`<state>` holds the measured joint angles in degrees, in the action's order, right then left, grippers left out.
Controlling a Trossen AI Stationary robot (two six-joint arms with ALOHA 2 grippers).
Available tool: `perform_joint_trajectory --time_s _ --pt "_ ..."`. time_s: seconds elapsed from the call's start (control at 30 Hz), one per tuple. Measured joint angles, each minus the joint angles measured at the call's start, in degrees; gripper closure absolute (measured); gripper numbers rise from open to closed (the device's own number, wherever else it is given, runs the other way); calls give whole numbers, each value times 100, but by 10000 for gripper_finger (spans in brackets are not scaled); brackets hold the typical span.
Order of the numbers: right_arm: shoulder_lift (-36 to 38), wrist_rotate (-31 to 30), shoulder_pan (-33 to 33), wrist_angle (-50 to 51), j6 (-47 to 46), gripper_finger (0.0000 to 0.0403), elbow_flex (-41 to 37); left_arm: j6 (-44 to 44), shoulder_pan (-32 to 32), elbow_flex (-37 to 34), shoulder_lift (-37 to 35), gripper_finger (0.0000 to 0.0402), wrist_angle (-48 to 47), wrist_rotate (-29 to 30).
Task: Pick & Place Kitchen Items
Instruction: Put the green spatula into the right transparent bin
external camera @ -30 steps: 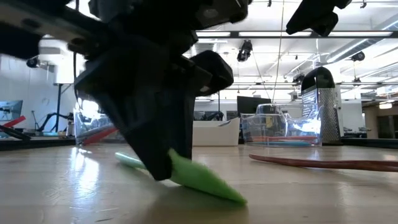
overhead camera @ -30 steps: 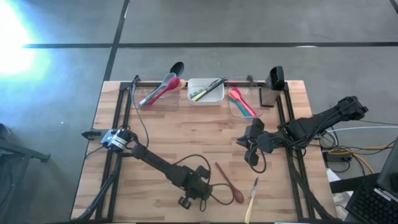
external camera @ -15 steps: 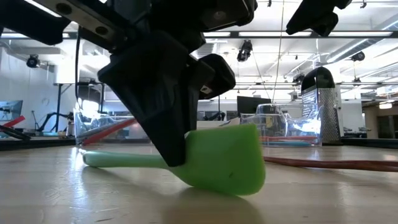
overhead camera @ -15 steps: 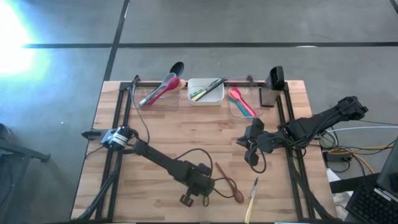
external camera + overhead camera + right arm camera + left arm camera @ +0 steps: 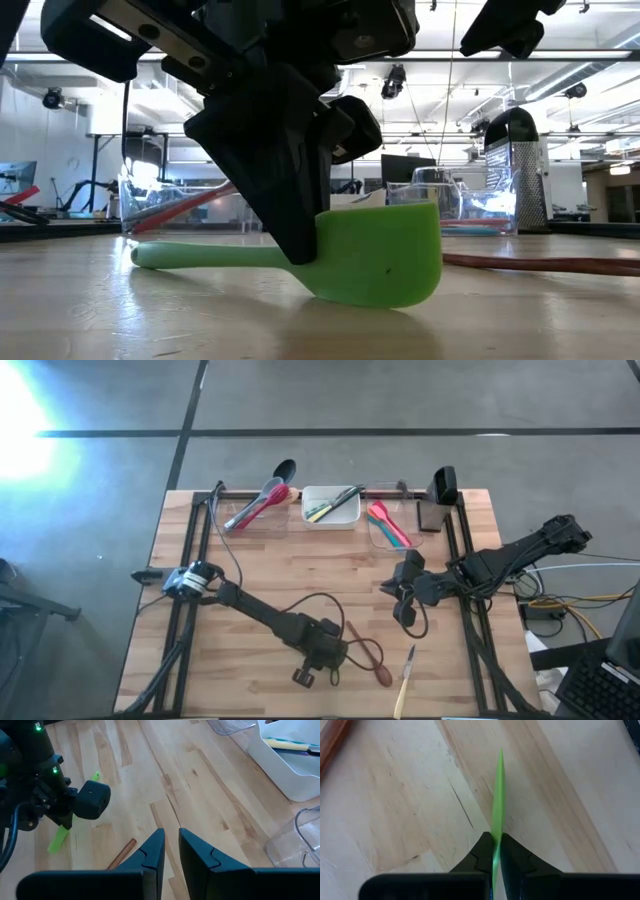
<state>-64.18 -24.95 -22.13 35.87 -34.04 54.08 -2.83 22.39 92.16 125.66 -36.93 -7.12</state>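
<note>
**Gripping the Green Spatula at the Near Table Edge**

Clamping the green spatula [image 5: 330, 262] edge-on between the closed fingers of the left gripper [image 5: 322, 660], low over the near-centre of the wooden table [image 5: 300, 575]. Seen from table height: blade touching or just above the boards, handle reaching out level to one side of the fingers [image 5: 290, 200]. Seen from the left wrist: only the thin green edge [image 5: 497, 805], pinched between both fingertips.

Lying just beside that gripper: a wooden spoon [image 5: 368, 653]. Lying near the spoon, toward the right: a cream-handled knife [image 5: 405, 678], flat on the boards.

Waiting above the right-centre of the table: the right gripper [image 5: 405, 605], fingers [image 5: 150, 852] set to a narrow gap, holding nothing.

Standing along the far edge, in a row:
- a clear tub [image 5: 262, 520] with grey and red utensils [image 5: 258, 502] and a black spoon [image 5: 283, 468] leaning out;
- a white tub [image 5: 330, 518] with slim cutlery [image 5: 333, 504];
- a second clear tub [image 5: 385, 540] with pink and orange spatulas [image 5: 388, 523];
- a box grater [image 5: 518, 170] at the right end.

No legible brand, label or writing anywhere on the utensils, tubs or arms.
</note>
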Motion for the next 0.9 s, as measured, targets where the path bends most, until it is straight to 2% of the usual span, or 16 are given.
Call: perform_joint_trajectory --time_s 0.23,0.4,0.5,0.67,0.9 --pt "2 238 -64 38 -30 355 -47 2 -7 -14 -305 385 -7 64" --pt "2 284 -557 213 -528 355 -233 39 -29 -61 -395 385 -50 115" --pt "2 -41 -1033 -95 -1008 355 -504 37 -42 -99 -404 385 -28 118" --pt "-137 -450 -1693 -1410 -1228 355 -1063 24 -76 -133 -440 385 -23 176" --pt "-762 -1066 -2012 -2222 -1207 355 -1222 4 -161 -133 -487 385 -13 363"
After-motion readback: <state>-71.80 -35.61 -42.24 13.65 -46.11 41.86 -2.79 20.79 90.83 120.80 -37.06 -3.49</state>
